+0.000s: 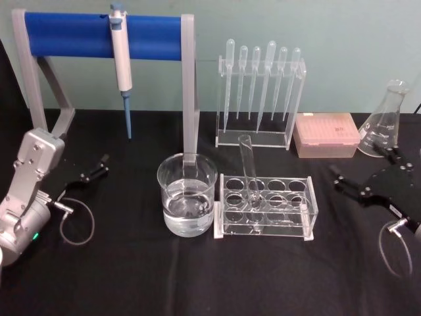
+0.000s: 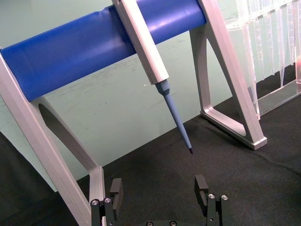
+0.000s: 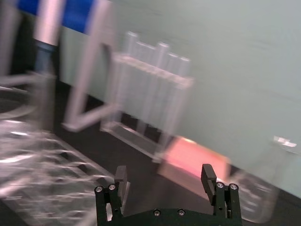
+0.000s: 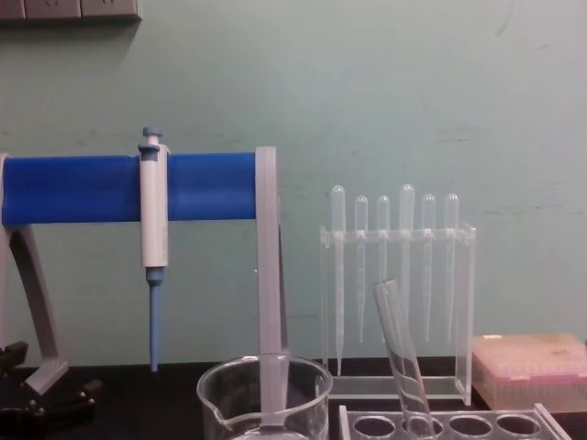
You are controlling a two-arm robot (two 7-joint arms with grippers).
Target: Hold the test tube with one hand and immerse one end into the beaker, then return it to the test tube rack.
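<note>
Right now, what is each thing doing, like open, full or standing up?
Long clear glass test tube: leaning in the clear rack, not held.
Wide clear glass beaker: partly full of clear liquid.
Black left gripper: open, empty.
Black right gripper: open, empty.
White-and-blue micropipette: hanging on the blue stand.

Micropipette on a blue-barred stand, bulb pipettes upright behind, pink box, perhaps tips, conical flask beside it.

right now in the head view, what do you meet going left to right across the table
left gripper → micropipette → beaker → test tube → tip box → flask
</note>
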